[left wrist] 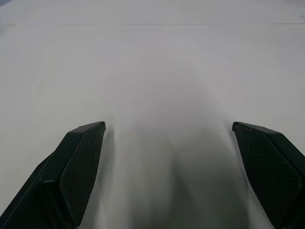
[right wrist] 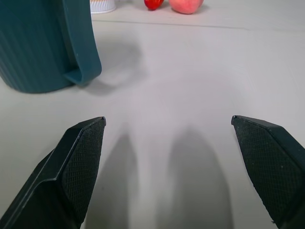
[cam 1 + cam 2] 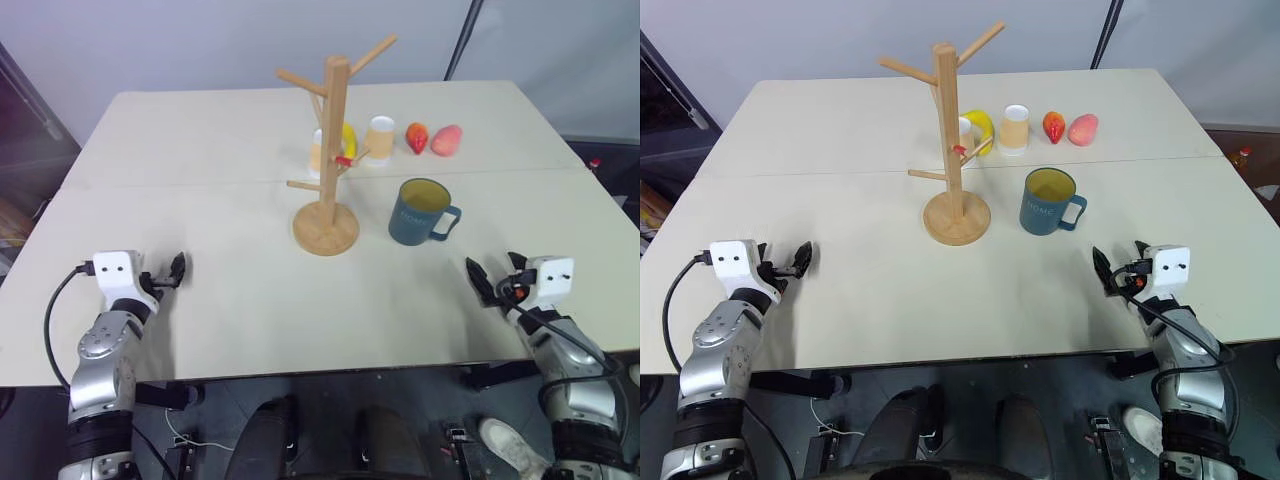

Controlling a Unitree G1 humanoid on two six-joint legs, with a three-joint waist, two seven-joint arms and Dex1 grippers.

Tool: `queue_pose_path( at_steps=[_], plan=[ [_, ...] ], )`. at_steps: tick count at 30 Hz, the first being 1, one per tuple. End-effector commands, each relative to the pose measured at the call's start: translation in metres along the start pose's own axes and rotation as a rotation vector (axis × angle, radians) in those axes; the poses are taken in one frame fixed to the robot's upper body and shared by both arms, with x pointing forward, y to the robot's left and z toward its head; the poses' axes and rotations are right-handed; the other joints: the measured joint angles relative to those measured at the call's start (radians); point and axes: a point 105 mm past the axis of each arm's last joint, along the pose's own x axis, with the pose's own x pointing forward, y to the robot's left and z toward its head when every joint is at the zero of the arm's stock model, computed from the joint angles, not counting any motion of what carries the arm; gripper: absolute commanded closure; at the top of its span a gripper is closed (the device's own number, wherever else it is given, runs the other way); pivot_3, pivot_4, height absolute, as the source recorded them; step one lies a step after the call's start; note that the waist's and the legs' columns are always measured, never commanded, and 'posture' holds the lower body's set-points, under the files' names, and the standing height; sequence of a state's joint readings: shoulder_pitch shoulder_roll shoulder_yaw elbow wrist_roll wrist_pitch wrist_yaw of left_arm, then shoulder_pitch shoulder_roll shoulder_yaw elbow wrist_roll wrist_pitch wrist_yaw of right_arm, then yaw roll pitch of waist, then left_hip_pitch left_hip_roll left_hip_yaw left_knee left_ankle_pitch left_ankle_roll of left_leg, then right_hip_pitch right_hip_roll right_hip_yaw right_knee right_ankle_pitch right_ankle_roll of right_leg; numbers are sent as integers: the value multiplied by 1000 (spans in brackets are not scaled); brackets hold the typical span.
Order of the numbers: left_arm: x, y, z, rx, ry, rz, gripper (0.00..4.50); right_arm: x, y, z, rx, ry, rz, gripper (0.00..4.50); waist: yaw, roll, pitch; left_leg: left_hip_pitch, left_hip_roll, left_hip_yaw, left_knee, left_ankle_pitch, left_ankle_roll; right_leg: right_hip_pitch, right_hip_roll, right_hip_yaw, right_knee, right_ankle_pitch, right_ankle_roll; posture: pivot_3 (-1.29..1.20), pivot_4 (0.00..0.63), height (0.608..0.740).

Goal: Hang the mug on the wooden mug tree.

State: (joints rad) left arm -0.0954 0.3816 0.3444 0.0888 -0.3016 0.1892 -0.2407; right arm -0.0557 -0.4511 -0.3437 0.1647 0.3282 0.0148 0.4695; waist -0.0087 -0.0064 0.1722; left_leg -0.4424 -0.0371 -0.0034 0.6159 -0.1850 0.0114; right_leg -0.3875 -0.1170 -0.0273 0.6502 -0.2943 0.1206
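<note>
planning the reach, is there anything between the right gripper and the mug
Nothing: bare table runs from the open right gripper to the mug, as the right wrist view shows. The head views agree.

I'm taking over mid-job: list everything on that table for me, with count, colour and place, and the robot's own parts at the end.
table: one, pale beige, carries everything.
wooden mug tree: one, light wood, upright at the table's middle, pegs bare.
mug: one, dark teal with yellowish inside, upright to the right of the tree's base, handle pointing right.
beige cups: two, pale; one behind the tree on the right, one partly hidden by the post.
banana: one, yellow, behind the post.
red fruit: one, far side, right of the cups.
pink fruit: one, beside the red one.
left gripper: black jaws open, near left edge, holding nothing.
right gripper: black jaws open, near right, short of the mug.
</note>
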Motion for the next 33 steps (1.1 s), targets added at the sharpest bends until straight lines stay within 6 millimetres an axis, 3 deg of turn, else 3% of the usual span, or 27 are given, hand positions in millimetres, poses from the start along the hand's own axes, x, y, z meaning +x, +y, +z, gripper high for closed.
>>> queue_pose_path(
  at_steps=[1,11,16,22,26,33],
  plan=[
    [1,-1,15,27,-46,-1,0,1,-3,9,-10,-38,-14,110,0,0,0,0,0,0,0,0,0,0,0,0,0,0,0,0,150,740],
    [0,-14,17,25,-47,-72,0,1,8,15,-14,-60,9,110,0,0,0,0,0,0,0,0,0,0,0,0,0,0,0,0,150,740],
    [-12,-52,29,18,-120,-297,0,5,29,21,-5,-94,41,110,-2,0,0,0,0,0,0,0,0,0,0,0,0,0,0,0,150,740],
    [-42,-119,37,-10,-152,-694,0,18,51,28,-14,-138,19,110,-2,1,-1,0,0,0,0,0,0,0,-1,2,-1,0,-1,0,150,740],
    [-69,-159,39,30,-133,-966,0,29,48,27,-12,-142,-32,110,-2,1,-1,0,0,0,-1,0,0,0,-1,2,-1,-2,-3,0,150,740],
    [-88,-186,44,98,-126,-1148,0,38,37,26,-14,-149,-95,110,-2,2,-1,0,0,0,-1,0,0,0,0,2,-1,-2,-3,0,150,740]
  ],
)
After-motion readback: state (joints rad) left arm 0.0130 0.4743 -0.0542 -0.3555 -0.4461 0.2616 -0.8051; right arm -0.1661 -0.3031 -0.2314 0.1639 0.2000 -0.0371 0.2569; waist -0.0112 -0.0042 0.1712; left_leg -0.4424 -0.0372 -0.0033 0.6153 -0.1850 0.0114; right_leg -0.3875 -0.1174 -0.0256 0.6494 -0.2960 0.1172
